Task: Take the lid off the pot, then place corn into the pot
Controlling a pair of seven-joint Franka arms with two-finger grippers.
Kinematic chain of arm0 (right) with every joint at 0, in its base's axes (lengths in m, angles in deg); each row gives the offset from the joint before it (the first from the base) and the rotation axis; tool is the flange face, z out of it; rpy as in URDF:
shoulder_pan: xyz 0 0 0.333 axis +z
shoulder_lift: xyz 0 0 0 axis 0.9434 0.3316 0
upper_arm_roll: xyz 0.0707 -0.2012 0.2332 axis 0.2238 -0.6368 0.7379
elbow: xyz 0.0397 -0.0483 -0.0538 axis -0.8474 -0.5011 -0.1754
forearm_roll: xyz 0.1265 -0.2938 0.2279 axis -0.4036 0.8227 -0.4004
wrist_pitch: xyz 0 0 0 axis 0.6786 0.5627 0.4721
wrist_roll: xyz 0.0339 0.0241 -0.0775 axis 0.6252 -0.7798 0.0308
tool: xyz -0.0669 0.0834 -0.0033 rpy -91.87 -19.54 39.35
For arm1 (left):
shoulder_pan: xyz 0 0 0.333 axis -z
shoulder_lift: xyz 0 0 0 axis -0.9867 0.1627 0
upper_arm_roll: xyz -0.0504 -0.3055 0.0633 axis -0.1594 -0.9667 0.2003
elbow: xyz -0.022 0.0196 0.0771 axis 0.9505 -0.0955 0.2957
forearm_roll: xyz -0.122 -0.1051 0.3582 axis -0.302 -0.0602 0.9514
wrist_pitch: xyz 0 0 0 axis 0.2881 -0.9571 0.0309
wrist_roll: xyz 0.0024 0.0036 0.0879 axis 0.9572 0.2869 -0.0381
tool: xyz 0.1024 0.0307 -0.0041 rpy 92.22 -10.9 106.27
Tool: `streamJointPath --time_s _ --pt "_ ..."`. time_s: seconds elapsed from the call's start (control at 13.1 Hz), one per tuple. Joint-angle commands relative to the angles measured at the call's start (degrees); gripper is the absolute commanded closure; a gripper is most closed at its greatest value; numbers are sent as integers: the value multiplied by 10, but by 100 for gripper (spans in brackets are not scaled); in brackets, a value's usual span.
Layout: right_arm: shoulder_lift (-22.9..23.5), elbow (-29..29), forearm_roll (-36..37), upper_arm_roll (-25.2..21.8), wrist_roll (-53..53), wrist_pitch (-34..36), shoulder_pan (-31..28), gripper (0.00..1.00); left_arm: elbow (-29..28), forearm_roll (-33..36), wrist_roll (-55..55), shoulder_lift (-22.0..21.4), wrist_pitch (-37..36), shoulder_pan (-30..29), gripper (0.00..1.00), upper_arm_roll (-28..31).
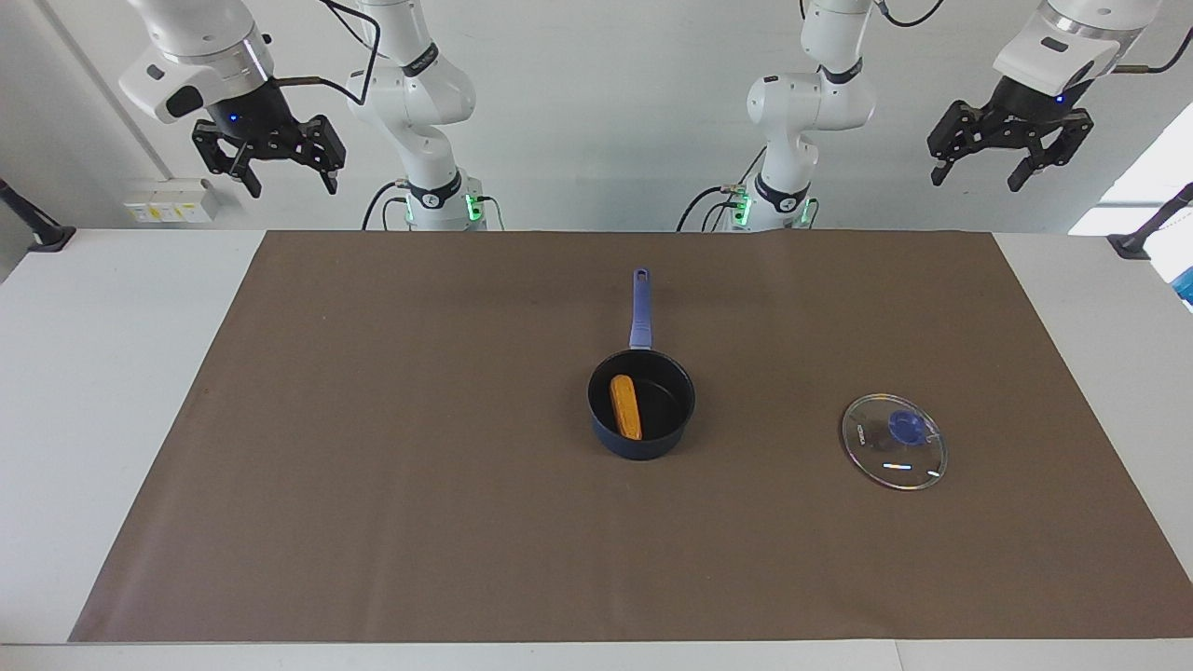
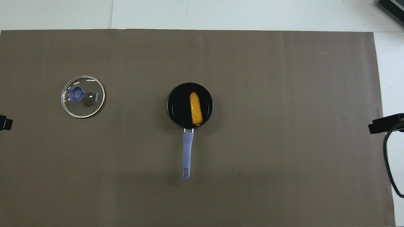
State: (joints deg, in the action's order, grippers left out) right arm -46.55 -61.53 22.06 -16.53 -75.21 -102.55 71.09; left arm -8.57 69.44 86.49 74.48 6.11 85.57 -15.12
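Facing view: my two arms parked high near the robots' end, nothing held
Left gripper: jaws apart, empty, up over the table's edge at the left arm's end
Right gripper: jaws apart, empty, up over the right arm's end
Pot: mid mat, upright, uncovered, handle pointing toward the robots
Corn: inside the pot, lying flat on the black bottom, lengthwise along the handle line
Lid: flat on the mat, knob up, well apart from the pot, toward the left arm's end
Mat: brown sheet covering most of the table
Step in hand: looks done, both parts; I judge only parking is left
Doing it well: keep both arms high and away, no sweep over pot or lid
In the way: nothing near the pot; dangling cable at the right arm's end hangs clear of the things
Risk: low; a bump to the handle would turn the pot
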Motion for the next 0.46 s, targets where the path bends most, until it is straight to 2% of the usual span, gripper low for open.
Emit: streamJointPath --time_s 0.0,0.38 --pt "6 6 1 5 6 -10 2 0 -11 -7 -5 -13 -3 -3 0 1" --pt "5 4 1 5 7 -10 1 0 -12 -6 1 -13 -3 -9 0 1"
